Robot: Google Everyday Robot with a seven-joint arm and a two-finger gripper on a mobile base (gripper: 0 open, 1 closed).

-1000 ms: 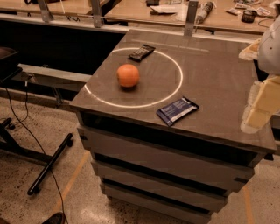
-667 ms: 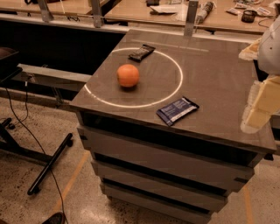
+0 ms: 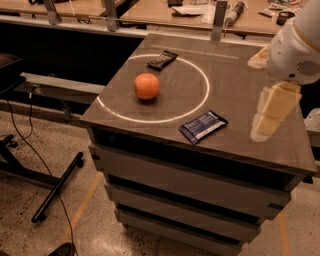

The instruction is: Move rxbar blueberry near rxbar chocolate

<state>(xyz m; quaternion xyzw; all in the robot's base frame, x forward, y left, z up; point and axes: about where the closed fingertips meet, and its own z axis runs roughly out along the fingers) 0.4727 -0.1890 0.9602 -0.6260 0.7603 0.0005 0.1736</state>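
Observation:
The rxbar blueberry [image 3: 203, 126], in a navy-blue wrapper with pale print, lies flat near the front edge of the dark tabletop [image 3: 235, 85], just outside the white circle. The rxbar chocolate [image 3: 162, 59], in a black wrapper, lies at the far side of the circle. My gripper [image 3: 264, 125], cream-coloured under a white arm [image 3: 297, 47], hangs above the table's right side, to the right of the blue bar and apart from it. It holds nothing that I can see.
An orange [image 3: 147, 86] sits inside the white circle [image 3: 202, 95], between the two bars. The table is a drawer cabinet [image 3: 190, 185]. A long wooden bench [image 3: 150, 12] with clutter runs behind. A black stand's legs and cables [image 3: 45, 185] lie on the floor at left.
My arm and gripper have shifted slightly left, further over the table's right side. The bars and the orange have not moved.

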